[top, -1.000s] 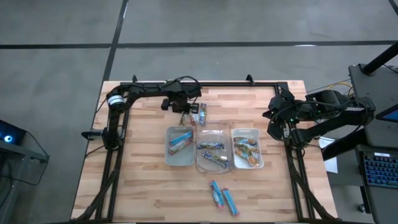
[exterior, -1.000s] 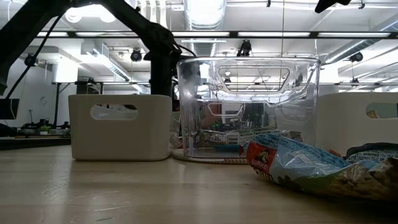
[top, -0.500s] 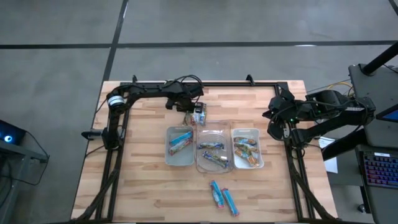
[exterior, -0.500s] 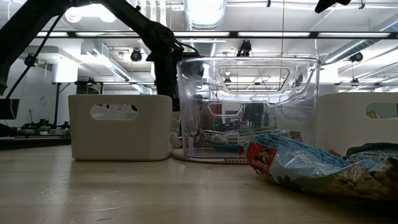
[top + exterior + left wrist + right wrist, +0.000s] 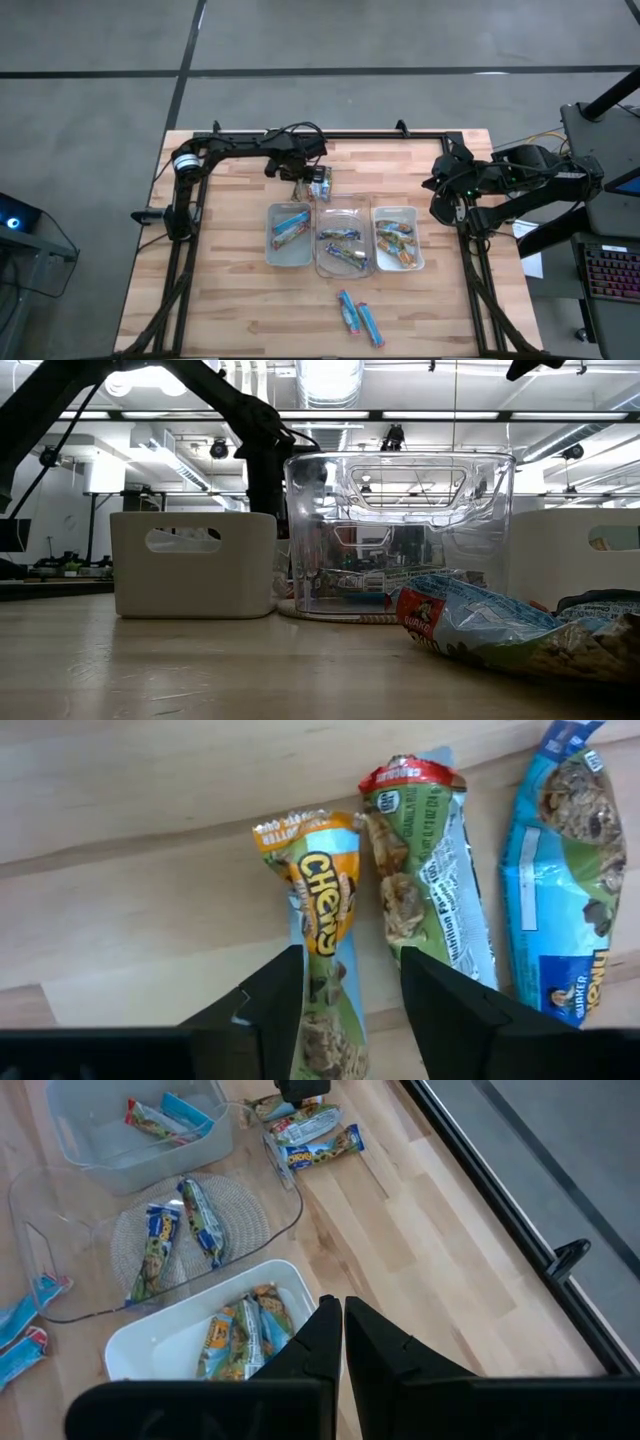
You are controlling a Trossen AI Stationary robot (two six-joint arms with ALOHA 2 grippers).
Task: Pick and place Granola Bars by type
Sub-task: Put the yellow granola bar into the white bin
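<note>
Three granola bars lie side by side on the table's far middle point(image 5: 322, 183). They are an orange-topped one point(image 5: 322, 910), a red-topped green one point(image 5: 420, 870) and a blue one point(image 5: 565, 870). My left gripper point(image 5: 350, 965) points down over them, open, with the orange-topped bar's lower half between its fingers. Two more blue bars point(image 5: 358, 317) lie near the front edge. My right gripper point(image 5: 335, 1320) is shut and empty. It hovers high at the table's right side point(image 5: 440, 205). My left gripper stands with one finger point(image 5: 285, 990) right beside the orange-topped bar's long side point(image 5: 305, 935). Whether it touches the bar I cannot tell. The bar lies flat on the table, and a gap shows between it and the other finger.
Three trays stand in a row at mid-table. The white left tray point(image 5: 272, 250) holds blue bars, the clear middle tray point(image 5: 318, 262) has bars on a round mat, and the white right tray point(image 5: 418, 262) holds orange-brown bars. Black frame rails point(image 5: 470, 270) run along the table's sides.
</note>
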